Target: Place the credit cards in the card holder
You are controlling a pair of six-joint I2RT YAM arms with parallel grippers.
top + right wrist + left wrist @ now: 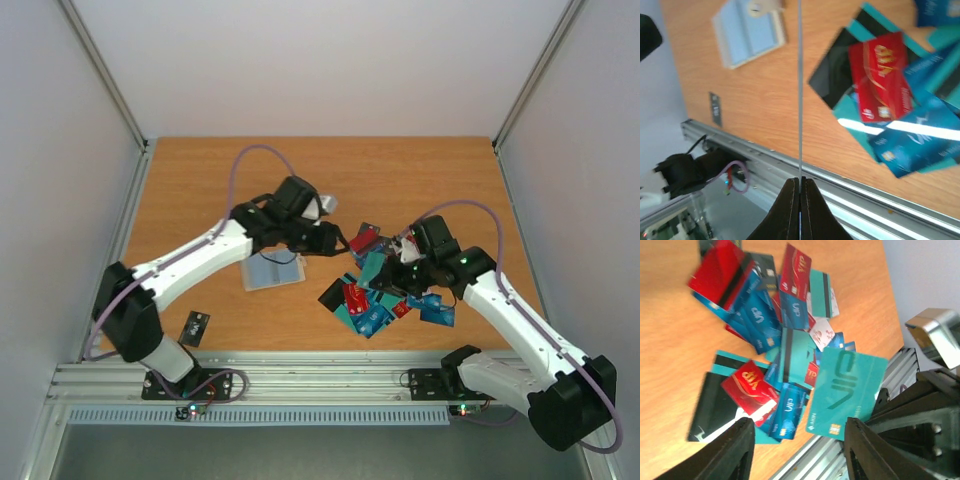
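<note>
My right jaws are pressed together on one teal card, held upright by its edge above the pile of cards. From my right wrist the card shows only as a thin line. My left jaws are spread with nothing between them. They hover over the far left edge of the pile, pointing at it.

The card holder lies open on the counter, left of the pile and well apart from the card I hold. Its pale sleeves face up. My left arm passes over its far side, but nothing grips it.

I think the main risk is the loose holder. If I push the card into a sleeve, the holder may slide away instead of taking it. The card could also twist or slip, since I pinch only a small part of it. A tilted card would miss the narrow sleeve opening. Moving left, my right arm could bump my left arm near the holder.
</note>
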